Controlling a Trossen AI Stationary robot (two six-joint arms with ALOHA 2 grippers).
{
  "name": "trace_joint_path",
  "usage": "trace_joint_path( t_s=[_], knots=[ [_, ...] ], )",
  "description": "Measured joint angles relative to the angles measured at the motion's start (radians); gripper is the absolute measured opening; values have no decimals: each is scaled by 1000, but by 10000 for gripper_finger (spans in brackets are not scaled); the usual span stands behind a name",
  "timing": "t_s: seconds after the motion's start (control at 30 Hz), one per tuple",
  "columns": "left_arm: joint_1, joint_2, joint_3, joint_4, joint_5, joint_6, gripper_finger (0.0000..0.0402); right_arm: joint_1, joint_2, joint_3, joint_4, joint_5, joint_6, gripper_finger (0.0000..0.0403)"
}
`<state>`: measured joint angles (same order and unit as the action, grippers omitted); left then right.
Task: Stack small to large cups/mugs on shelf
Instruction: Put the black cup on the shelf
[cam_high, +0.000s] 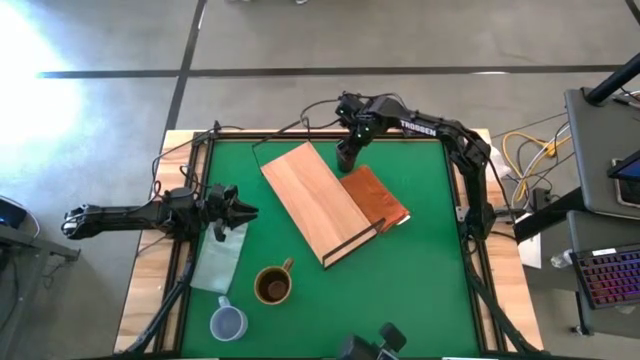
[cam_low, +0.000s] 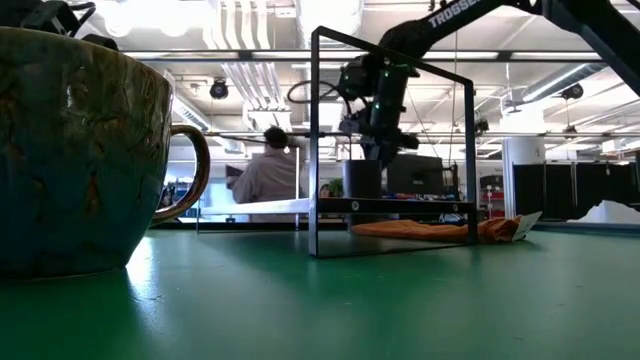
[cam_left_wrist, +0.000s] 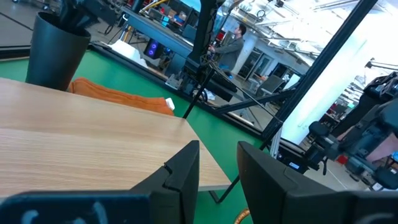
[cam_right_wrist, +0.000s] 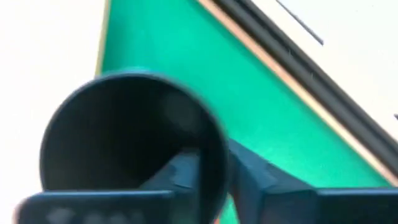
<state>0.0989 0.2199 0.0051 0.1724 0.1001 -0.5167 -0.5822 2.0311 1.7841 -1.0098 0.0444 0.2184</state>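
The light-wood shelf (cam_high: 315, 200) lies slantwise on the green table, its black wire frame (cam_low: 390, 150) standing up at the ends. My right gripper (cam_high: 347, 150) is shut on the narrow black cup (cam_low: 362, 178) by the shelf's far right side; the shelf hides the cup's base. The brown mug (cam_high: 273, 285) and the pale blue-grey cup (cam_high: 228, 322) stand on their bases near the front edge. My left gripper (cam_high: 238, 210) is open and empty at the table's left, pointing toward the shelf (cam_left_wrist: 93, 143). My right gripper holds the black cup by its rim (cam_right_wrist: 214, 165), one finger (cam_right_wrist: 183, 177) inside the cup and one (cam_right_wrist: 255, 183) outside. The fingers come from above, pointing down. The cup is upright; whether its base rests on anything I cannot tell.
A reddish-brown cloth (cam_high: 375, 195) lies against the shelf's right side. A pale cloth (cam_high: 220, 258) lies under and in front of my left gripper. The brown mug (cam_low: 70, 150) fills the left of the low view. A person (cam_low: 265, 175) stands in the room beyond.
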Motion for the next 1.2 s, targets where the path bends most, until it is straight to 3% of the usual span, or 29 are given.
trace_joint_path(
  t_s=[0.17,0.67,0.9,1.2],
  knots=[
    [0,1,0,0,0,0,94,15,0,83,-21,1,-38,11],
    [0,0,0,0,0,0,94,40,-1,336,-233,11,-97,9],
    [0,0,0,0,0,0,94,94,-1,455,-241,-17,-96,9],
    [0,0,0,0,0,0,94,207,139,575,-232,-61,-70,9]
  ],
)
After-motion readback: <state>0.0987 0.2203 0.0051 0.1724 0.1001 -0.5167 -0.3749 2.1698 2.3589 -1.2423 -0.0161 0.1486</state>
